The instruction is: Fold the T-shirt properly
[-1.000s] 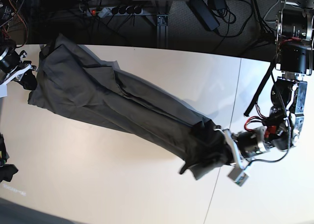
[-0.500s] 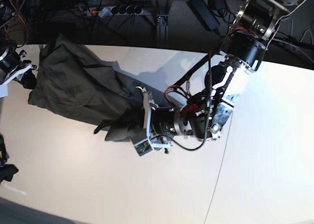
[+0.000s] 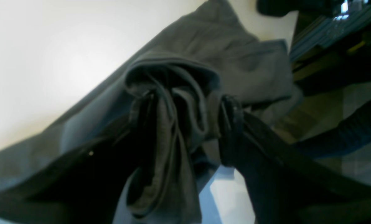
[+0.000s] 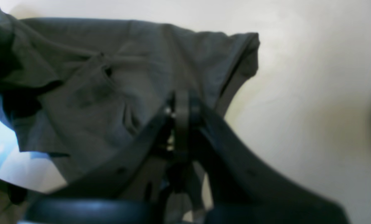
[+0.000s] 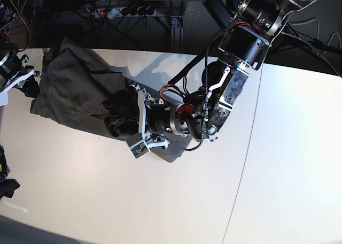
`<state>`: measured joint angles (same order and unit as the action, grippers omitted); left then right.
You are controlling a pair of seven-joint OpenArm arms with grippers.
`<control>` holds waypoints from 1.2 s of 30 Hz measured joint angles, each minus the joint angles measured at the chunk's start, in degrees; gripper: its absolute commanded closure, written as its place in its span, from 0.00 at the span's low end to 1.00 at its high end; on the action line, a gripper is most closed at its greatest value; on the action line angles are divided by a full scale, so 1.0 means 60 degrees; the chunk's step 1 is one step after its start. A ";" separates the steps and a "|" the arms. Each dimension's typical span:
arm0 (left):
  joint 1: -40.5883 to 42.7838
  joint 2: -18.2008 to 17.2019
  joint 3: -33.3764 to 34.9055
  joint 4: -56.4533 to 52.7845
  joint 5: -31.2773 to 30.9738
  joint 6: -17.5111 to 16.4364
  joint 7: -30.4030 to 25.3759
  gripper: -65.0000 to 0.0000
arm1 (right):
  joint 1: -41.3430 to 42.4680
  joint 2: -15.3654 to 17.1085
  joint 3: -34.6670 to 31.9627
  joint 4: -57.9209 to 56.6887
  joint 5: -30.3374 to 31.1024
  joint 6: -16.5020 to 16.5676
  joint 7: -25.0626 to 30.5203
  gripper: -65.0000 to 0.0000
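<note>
The dark olive-grey T-shirt (image 5: 75,89) lies at the table's far left, its right end doubled back over the rest. My left gripper (image 5: 120,121) hovers over that doubled end. In the left wrist view the T-shirt (image 3: 235,53) spreads beyond my left gripper (image 3: 185,124), whose jaws stand wide apart with a loose bunch of cloth between them. My right gripper (image 5: 31,86) is at the shirt's left edge. In the right wrist view my right gripper (image 4: 180,105) has its fingers pressed together on the T-shirt (image 4: 110,77), which is wrinkled.
The white table (image 5: 107,201) has a seam (image 5: 243,164) running front to back on the right. Behind its far edge lie a power strip (image 5: 125,11) and cables on a dark floor. A dark object (image 5: 5,188) sits at the left front edge.
My left arm has swung from the right side to the left, carrying the shirt's end back over the rest. Its jaws have spread apart. The right gripper has stayed put.
</note>
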<state>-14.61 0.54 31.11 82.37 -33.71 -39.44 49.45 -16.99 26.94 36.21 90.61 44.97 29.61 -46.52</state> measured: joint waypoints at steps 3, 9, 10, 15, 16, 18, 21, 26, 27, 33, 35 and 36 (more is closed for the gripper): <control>-0.0007 0.0189 -0.0066 0.0000 -0.0106 -0.0004 -0.0029 0.49 | 0.0000 0.0004 0.0000 0.0000 0.0000 0.0000 0.0222 1.00; -0.0109 0.0335 -0.0998 0.0000 -0.1304 0.0007 0.0047 0.49 | 0.0168 0.0004 0.0036 0.0000 0.0266 0.0000 0.0251 1.00; -0.0102 0.0361 -0.1002 0.0000 -0.1304 0.0007 0.0069 0.49 | 0.0226 0.0004 0.0036 0.0000 0.0259 0.0000 0.0251 1.00; -0.0058 0.0361 -0.1075 0.0000 -0.0827 0.0000 0.0226 0.49 | 0.0244 -0.0033 0.0616 0.0000 0.0051 -0.0004 0.0004 1.00; -0.0055 0.0328 -0.1188 0.0000 -0.0732 0.0000 0.0219 0.49 | 0.0244 -0.0025 0.0976 0.0000 0.0062 -0.0004 -0.0018 1.00; -0.0051 0.0168 -0.1490 0.0000 -0.0535 -0.0007 0.0277 0.49 | 0.0259 0.0004 0.1767 0.0000 0.0248 -0.0004 -0.0091 1.00; -0.0051 -0.0248 -0.1931 0.0000 -0.0539 0.0000 0.0270 0.49 | -0.0073 0.0149 0.2331 0.0004 0.0481 -0.0004 -0.0208 1.00; -0.0051 -0.0787 -0.2390 0.0000 -0.0681 0.0000 0.0259 0.49 | -0.1202 -0.0022 0.2022 0.0000 0.0780 -0.0004 -0.0302 0.33; -0.0047 -0.0867 -0.2415 0.0000 -0.0678 0.0000 0.0182 0.49 | -0.1330 -0.0018 0.1880 -0.0007 0.0823 -0.0007 -0.0328 0.32; -0.0029 -0.0933 -0.2422 0.0000 -0.0725 0.0004 0.0109 0.49 | -0.1373 0.0033 0.0809 -0.0004 0.1045 -0.0007 -0.0219 0.32; -0.0018 -0.0940 -0.2422 0.0000 -0.0732 0.0004 0.0117 0.49 | -0.1344 -0.0047 0.0514 -0.0007 0.1049 -0.0007 -0.0248 0.32; -0.0025 -0.0940 -0.2422 0.0000 -0.0718 0.0004 0.0113 0.49 | -0.1293 -0.0171 0.0433 -0.0007 0.1042 -0.0007 -0.0248 0.32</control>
<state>-14.76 -5.10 16.58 82.37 -38.02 -39.42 50.13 -24.75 25.91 38.81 90.56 51.22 29.56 -48.01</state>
